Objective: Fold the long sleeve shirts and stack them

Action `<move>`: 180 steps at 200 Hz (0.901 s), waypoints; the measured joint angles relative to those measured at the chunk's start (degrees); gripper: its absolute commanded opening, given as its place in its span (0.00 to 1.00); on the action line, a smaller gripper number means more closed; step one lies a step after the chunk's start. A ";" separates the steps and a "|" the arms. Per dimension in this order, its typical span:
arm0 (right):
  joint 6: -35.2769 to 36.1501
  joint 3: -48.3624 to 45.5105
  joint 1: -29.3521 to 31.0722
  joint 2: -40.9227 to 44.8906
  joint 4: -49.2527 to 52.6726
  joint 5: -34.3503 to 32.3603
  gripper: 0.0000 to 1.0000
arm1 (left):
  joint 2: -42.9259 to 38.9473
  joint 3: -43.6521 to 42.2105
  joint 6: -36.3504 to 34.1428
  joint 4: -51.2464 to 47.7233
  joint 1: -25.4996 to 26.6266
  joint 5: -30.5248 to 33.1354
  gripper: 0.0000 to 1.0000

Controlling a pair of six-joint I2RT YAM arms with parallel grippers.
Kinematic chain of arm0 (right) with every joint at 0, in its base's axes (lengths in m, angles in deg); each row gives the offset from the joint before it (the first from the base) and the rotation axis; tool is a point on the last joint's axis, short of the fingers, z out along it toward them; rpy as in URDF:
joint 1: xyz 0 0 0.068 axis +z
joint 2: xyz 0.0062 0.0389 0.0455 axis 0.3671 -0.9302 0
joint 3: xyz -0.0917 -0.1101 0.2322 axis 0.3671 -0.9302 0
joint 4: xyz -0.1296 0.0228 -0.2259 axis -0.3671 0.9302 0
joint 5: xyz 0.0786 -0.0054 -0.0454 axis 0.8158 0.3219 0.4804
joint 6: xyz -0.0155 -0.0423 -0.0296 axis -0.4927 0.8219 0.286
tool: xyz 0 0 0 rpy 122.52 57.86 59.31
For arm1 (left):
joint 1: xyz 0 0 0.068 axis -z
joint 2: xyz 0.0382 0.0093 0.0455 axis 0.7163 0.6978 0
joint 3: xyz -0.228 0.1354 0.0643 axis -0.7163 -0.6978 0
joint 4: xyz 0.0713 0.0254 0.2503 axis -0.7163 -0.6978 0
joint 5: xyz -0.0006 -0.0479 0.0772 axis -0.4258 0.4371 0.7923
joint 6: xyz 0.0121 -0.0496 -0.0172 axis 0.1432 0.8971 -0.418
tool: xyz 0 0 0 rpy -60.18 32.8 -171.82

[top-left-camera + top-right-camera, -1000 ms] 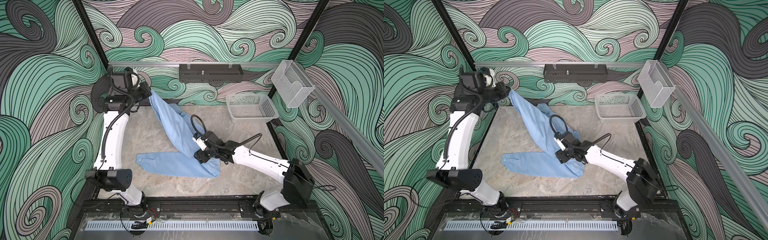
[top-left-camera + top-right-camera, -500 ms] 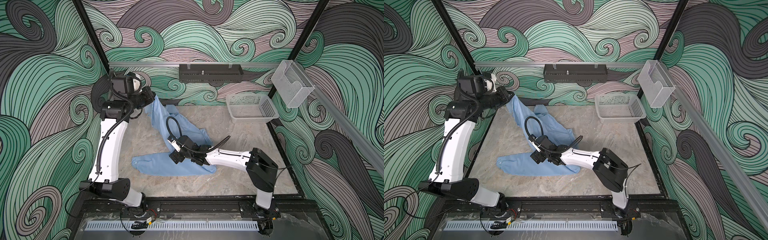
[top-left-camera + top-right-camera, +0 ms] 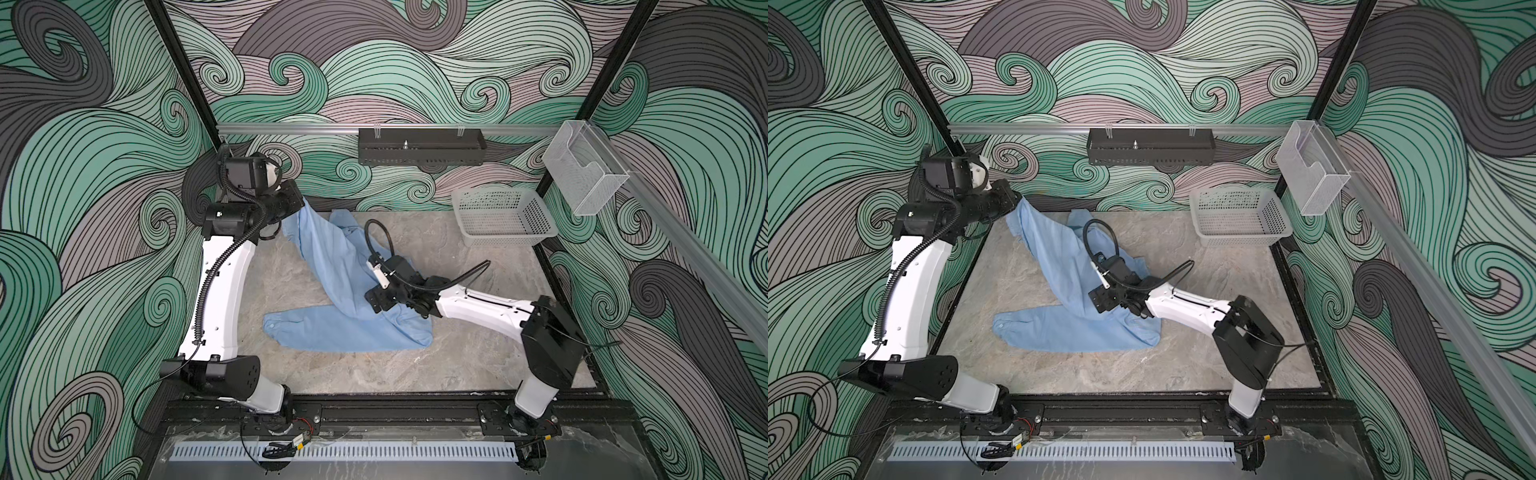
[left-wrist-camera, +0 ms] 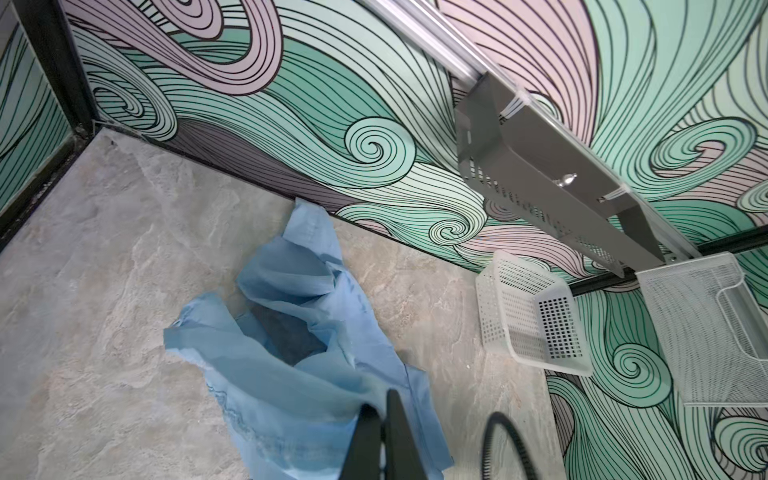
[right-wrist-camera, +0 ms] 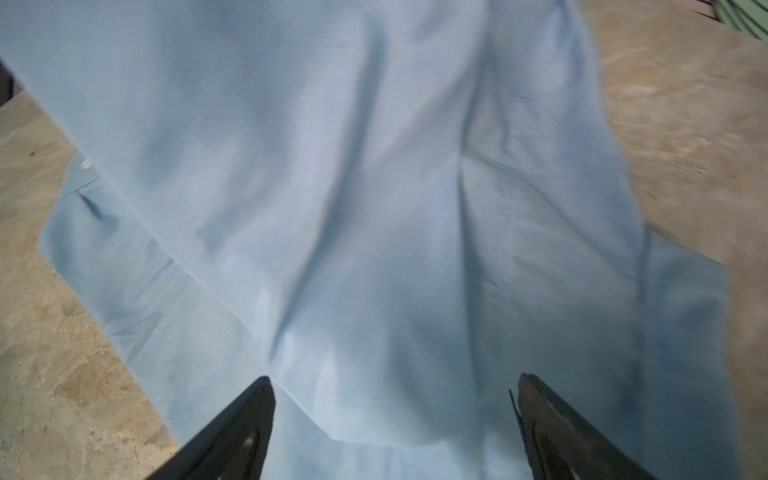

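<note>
Blue shirt [image 5: 374, 208] blurred beneath right end effector [image 5: 395, 378].

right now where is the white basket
In both top views the basket sits at the far right corner of the table, just below the clear holder on the wall, apart from the shirt.

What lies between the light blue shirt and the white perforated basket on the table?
Nothing: only bare table separates the shirt from the basket. This shows in both top views and in the left wrist view.
</note>
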 measured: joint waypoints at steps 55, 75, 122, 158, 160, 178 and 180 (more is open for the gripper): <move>-5.27 6.71 -15.23 -8.04 12.59 -1.44 0.93 | 0.07 -0.70 -0.63 0.04 -0.22 0.52 0.00; -5.46 12.09 -16.87 -15.52 15.87 -1.11 0.87 | 0.04 -1.44 -1.14 0.02 -0.26 0.90 0.00; -4.63 19.26 -18.49 -22.95 19.71 6.64 0.06 | -0.81 -2.80 -2.58 -1.09 -2.10 1.38 0.00; -4.83 10.21 -18.58 -5.97 20.46 12.39 0.00 | -6.51 -3.63 -4.07 -3.85 -6.38 3.67 0.00; -4.90 9.73 -18.56 -4.81 20.52 12.57 0.00 | -7.04 -3.65 -4.17 -3.98 -6.69 3.87 0.00; -6.08 5.22 -18.03 9.90 21.62 14.10 0.00 | -10.84 -2.82 -5.16 -5.88 -8.79 5.75 0.00; -6.21 4.76 -17.92 11.76 21.64 14.25 0.00 | -11.19 -2.56 -5.25 -6.12 -9.01 6.01 0.00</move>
